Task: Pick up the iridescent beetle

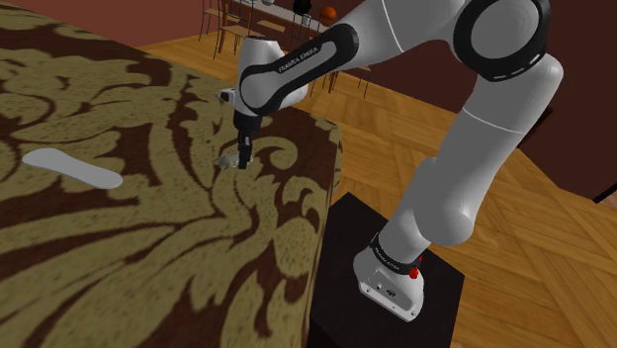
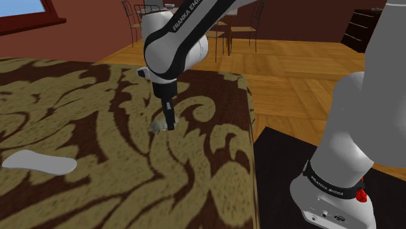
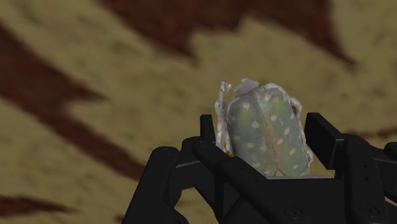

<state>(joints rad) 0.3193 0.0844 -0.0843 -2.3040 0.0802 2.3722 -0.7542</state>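
Two steps short of done, by my read. The hand is down at the table, pointing straight at the cloth. The arm reaches over from the stand beside the table's corner.

The beetle sits between the two black fingers. It has a pale green shell with white spots and pale legs fringing the sides. In the wrist view both fingers stand apart from its flanks with gaps I can make out, so I call it not yet clamped on the beetle. The fingers are around mid-body, and one end pokes out past the fingertips.

Done: approach, alignment. Left: closure, then the lift. The shoulder view and the second exterior view both put the beetle low at the fingertips, on or right at the brown-and-gold cloth. I see no daylight under it, so I judge it not yet off the table, though these angles don't settle it.

Risk on the lift: the shell looks rounded and smooth, so it could squirt out if the squeeze is light. Straight up and slow should do.

A flat white oblong piece lies on the table well apart, toward the shoulder view's left. Not in the way.
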